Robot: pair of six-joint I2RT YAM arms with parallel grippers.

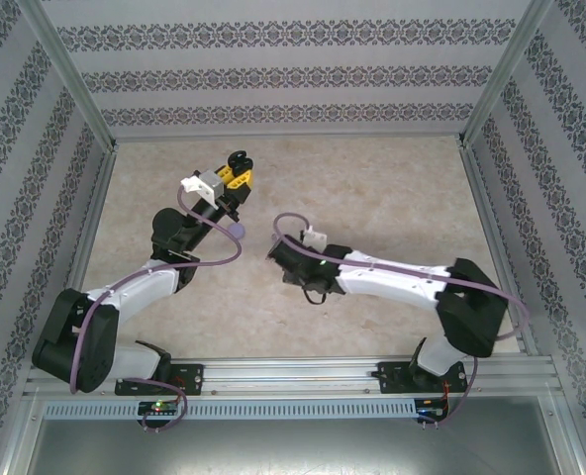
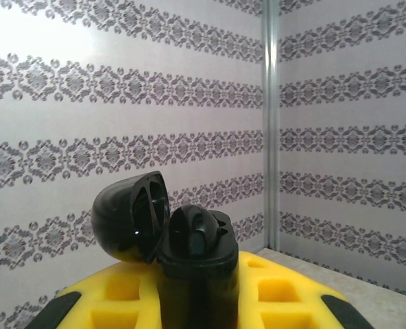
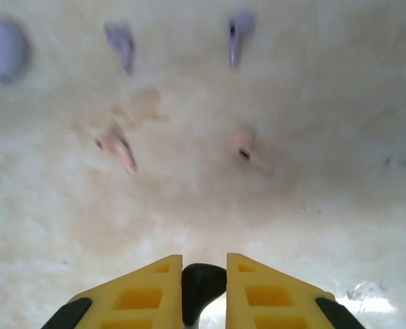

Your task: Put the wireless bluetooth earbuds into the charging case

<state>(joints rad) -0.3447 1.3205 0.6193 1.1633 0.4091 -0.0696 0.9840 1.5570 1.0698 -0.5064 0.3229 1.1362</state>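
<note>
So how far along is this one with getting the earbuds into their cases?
Early. Nothing looks finished: the black case, held open in the left gripper, may already hold one bud, but I cannot tell. In hand: the right gripper pinches a small black earbud. To do: the pink earbuds and the lilac earbuds lie loose on the table, outside any case.

No readable text, no labels, no brands, no numbers or signs on anything in view
</note>
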